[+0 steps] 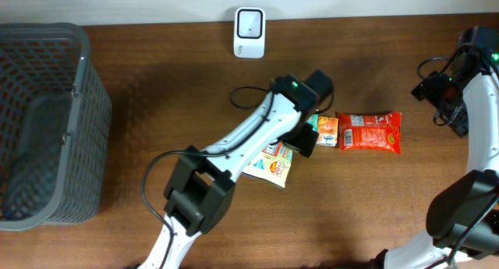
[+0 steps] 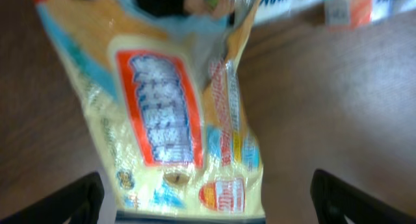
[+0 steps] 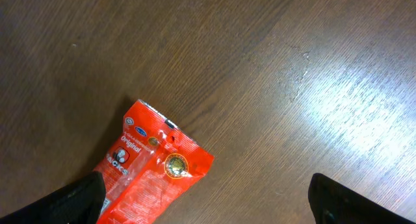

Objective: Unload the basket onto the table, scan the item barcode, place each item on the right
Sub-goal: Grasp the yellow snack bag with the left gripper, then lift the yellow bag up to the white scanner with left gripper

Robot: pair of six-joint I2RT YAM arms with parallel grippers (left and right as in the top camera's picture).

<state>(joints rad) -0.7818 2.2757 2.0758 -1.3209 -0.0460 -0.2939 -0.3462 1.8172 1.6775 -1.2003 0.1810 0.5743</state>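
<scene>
The left gripper (image 2: 205,188) hung wide open over a yellow snack packet (image 2: 175,113) lying flat on the wooden table (image 1: 156,82), its jaws spread to either side of the packet's lower end and gripping nothing. A red packet (image 1: 370,132) lay nearby beside a small orange packet (image 1: 327,131). The right gripper (image 3: 205,195), also spread wide and empty, hovered by the red packet's corner. The white scanner (image 1: 249,22) stood at the far edge, well apart
</scene>
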